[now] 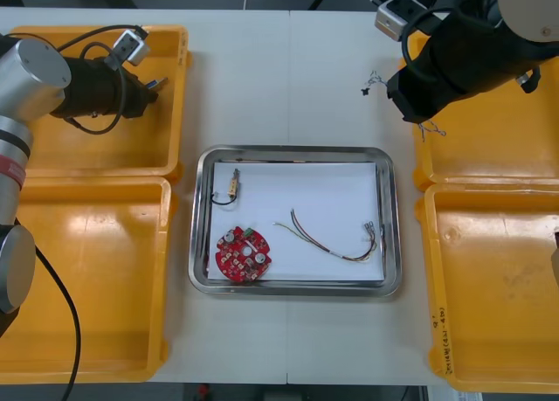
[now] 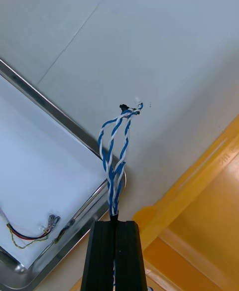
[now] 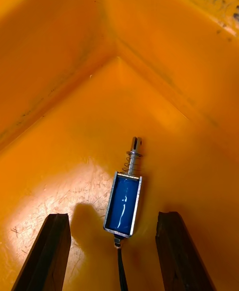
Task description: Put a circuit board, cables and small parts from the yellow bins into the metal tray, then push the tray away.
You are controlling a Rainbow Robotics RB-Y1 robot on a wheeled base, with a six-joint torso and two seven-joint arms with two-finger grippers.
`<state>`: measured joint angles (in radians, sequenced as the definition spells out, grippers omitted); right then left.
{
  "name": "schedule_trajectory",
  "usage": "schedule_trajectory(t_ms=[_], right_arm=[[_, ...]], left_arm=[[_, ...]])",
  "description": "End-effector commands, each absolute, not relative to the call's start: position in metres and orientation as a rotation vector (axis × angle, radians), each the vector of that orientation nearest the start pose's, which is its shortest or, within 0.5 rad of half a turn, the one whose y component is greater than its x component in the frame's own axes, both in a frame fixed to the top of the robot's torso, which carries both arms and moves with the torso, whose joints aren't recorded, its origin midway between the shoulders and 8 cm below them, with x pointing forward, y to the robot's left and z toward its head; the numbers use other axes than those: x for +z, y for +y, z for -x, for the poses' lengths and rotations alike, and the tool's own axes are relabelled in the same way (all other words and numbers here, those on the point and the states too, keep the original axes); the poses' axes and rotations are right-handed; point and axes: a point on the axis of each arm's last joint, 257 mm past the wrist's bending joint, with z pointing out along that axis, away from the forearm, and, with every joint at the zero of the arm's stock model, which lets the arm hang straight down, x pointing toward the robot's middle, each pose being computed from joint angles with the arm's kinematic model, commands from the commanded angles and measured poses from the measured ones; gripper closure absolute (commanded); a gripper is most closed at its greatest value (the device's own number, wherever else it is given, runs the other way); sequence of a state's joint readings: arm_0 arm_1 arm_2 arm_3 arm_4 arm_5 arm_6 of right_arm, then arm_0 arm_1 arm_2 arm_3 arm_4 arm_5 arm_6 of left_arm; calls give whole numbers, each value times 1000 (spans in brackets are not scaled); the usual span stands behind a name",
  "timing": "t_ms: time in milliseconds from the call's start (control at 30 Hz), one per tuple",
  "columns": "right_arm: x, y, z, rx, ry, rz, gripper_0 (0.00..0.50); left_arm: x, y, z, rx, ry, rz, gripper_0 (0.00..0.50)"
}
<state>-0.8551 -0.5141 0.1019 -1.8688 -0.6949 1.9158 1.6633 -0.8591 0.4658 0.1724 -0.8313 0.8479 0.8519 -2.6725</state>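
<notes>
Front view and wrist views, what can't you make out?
Front view: the right arm covers the right hand, hiding its grip on the blue and white cable.
Right wrist view: the cable's lower end vanishes between shut fingers.
Left wrist view: the edge cuts off the lead of the metal part between the fingers of the left hand.

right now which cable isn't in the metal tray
The twisted blue and white cable, shut in the right gripper; the red and yellow cable and the black cable lie in the metal tray.
</notes>
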Motion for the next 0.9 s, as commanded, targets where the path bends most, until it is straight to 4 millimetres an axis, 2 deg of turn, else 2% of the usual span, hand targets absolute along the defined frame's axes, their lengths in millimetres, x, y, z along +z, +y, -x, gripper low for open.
schedule_trajectory(t_ms=[33,400,600,767,800,833,867,900], right_arm=[[-43,-137,-500,-66,2293,944,500],[-56,-87,-483,-3,2241,1128,500],[-69,-68,-473,-38,2168,1314,500],[-84,-57,-468,-102,2148,1379,500],[-90,-55,-466,-122,2143,1395,500],[-92,-54,-465,-132,2140,1403,500],[-98,-54,-464,-154,2137,1418,500],[-103,-54,-463,-172,2130,1438,500]], left_arm=[[-129,267,-704,67,1871,-794,0],[-127,264,-704,49,1865,-783,0],[-127,262,-705,44,1861,-775,0],[-126,258,-706,39,1855,-770,0],[-126,258,-706,39,1855,-770,19],[-127,259,-705,39,1857,-770,58],[-128,258,-705,39,1858,-771,199],[-131,259,-705,36,1863,-770,383]])
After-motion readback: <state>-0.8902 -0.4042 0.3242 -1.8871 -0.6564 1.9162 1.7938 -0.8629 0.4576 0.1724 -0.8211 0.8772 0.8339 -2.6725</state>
